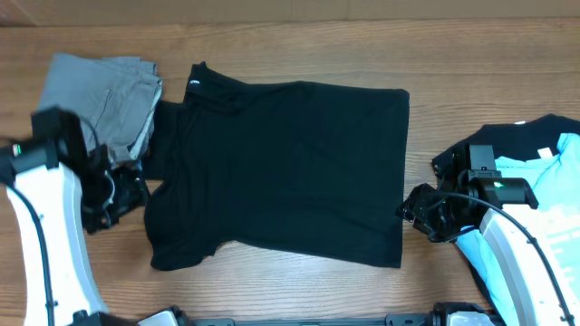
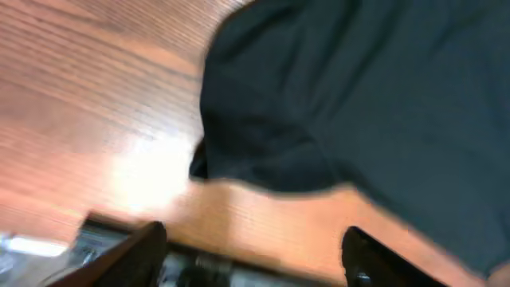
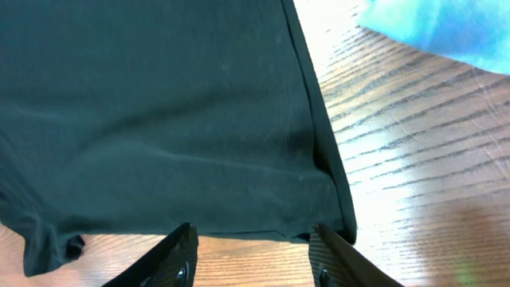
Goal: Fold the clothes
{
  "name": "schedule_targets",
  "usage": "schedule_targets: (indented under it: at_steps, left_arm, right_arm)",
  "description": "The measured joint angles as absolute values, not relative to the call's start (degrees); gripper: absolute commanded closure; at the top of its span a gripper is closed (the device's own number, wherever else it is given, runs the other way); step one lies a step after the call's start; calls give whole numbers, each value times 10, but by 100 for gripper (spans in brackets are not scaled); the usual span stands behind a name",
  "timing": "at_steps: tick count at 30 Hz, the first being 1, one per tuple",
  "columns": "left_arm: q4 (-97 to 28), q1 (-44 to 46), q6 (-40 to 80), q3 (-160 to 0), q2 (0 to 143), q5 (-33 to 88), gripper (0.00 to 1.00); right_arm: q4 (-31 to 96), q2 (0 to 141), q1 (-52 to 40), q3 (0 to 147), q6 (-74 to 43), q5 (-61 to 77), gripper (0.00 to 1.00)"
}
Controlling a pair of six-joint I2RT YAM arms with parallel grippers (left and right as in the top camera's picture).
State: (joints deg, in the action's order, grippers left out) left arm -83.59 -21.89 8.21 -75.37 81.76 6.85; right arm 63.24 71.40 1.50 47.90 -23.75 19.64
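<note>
One grey garment (image 1: 104, 91) apparently folded, left of black shirt (image 1: 281, 172); shirt flat and unfolded on table (image 1: 299, 45) between left gripper (image 1: 118, 195) and right gripper (image 1: 419, 213), both with fingers apart, empty; pile (image 1: 544, 154) right of shirt probably not yet done.

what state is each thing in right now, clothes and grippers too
black t-shirt: spread flat, unfolded
grey garment: folded, lying flat
light blue garment: heaped, partly out of view
left gripper: open, empty, by the sleeve
right gripper: open, empty, at the hem corner
</note>
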Motion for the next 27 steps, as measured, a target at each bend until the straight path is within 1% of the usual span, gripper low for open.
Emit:
schedule_targets:
  at_steps: [1,2,3,6,7,8,9,11,15,18,20,22,24,27]
  left_arm:
    - [-806,-229,83,-723,805,72,32]
    - [-790,-238,84,-701,800,75,40]
    - [-744,-246,85,-671,794,79,48]
    - [-614,-259,86,-593,798,84,63]
    - [-557,-259,86,-565,800,86,69]
    - [-505,-259,85,-537,806,89,72]
    - [-461,-259,80,-512,814,96,72]
    - [-384,-259,67,-467,830,124,72]
    - [-264,-259,39,-417,877,173,77]
    - [-196,-259,28,-408,917,178,76]
    - [-144,-259,27,-409,933,180,69]
    - [-102,-259,28,-409,945,183,66]
    - [-73,-259,28,-409,953,182,60]
    - [-62,-256,30,-410,956,181,47]
  right_arm:
    - [632,714,15,479,-237,197,50]
    - [632,714,15,479,-238,197,50]
    - [631,714,15,479,-237,197,50]
    - [629,714,15,479,-237,197,51]
    - [628,714,15,479,-237,197,57]
    - [627,714,15,479,-237,197,62]
    - [626,714,15,479,-238,197,63]
    - [626,714,15,479,-236,197,63]
    - [625,714,15,479,-237,197,63]
    - [621,714,15,479,-238,198,63]
    - [621,714,15,479,-237,198,63]
    - [621,714,15,479,-238,197,63]
    - [621,714,15,479,-237,197,63]
    - [621,714,15,479,-238,198,63]
